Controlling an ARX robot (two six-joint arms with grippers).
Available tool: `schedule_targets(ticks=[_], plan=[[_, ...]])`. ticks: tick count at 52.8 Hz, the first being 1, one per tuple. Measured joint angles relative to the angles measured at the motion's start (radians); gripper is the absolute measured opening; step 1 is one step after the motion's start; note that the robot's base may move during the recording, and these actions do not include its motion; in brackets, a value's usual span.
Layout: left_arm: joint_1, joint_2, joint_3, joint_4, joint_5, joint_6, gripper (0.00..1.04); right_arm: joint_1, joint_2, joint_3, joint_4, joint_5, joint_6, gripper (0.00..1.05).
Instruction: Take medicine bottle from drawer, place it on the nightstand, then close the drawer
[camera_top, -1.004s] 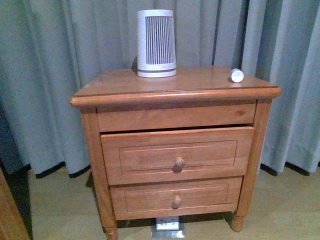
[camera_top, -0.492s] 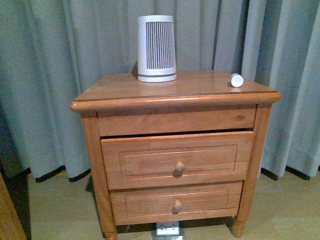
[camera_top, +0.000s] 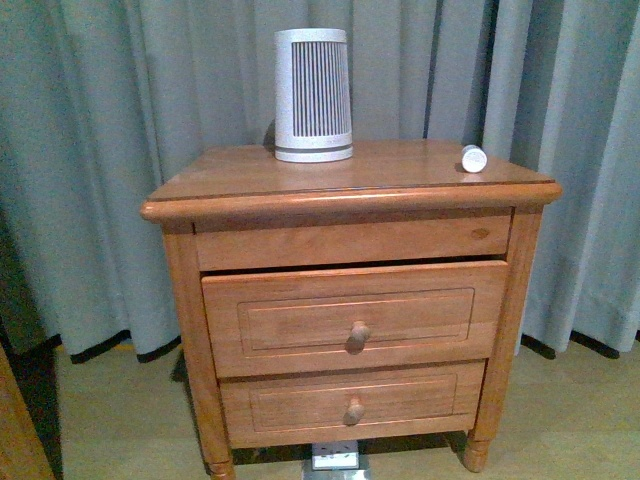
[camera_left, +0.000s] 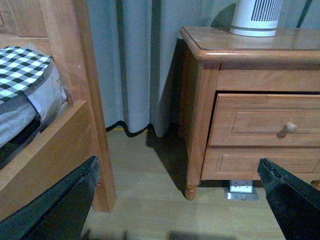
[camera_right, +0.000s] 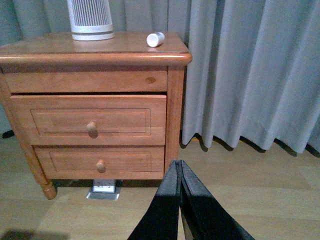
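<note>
The small white medicine bottle (camera_top: 473, 158) lies on its side near the right edge of the nightstand (camera_top: 350, 185) top; it also shows in the right wrist view (camera_right: 155, 39). The upper drawer (camera_top: 355, 315) with its round knob (camera_top: 359, 333) stands slightly out from the cabinet front, and shows in the left wrist view (camera_left: 267, 120) and right wrist view (camera_right: 90, 120). No arm shows in the front view. My left gripper (camera_left: 180, 200) is open and empty, low over the floor left of the nightstand. My right gripper (camera_right: 179, 167) is shut and empty, low in front of the nightstand's right side.
A large white ribbed cone-shaped device (camera_top: 313, 95) stands at the back of the nightstand top. Grey curtains (camera_top: 100, 150) hang behind. A wooden bed frame (camera_left: 75, 100) with checked bedding stands left of the nightstand. A floor socket (camera_top: 335, 457) sits under the cabinet.
The front view has shifted slightly, so the nightstand sits a little lower in frame than a second ago. The bottle and the drawer have not moved.
</note>
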Motion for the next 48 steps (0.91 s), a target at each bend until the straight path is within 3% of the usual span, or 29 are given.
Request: schedule_targets(ticks=[27,48], plan=[[0.000,0.000,0.000,0.000,0.000,0.000,0.98,0.000,-0.003,0.000,-0.002,0.000,-0.002,0.04],[0.000,0.000,0.000,0.000,0.000,0.000,0.98,0.000,-0.003,0.000,-0.002,0.000,-0.002,0.71]])
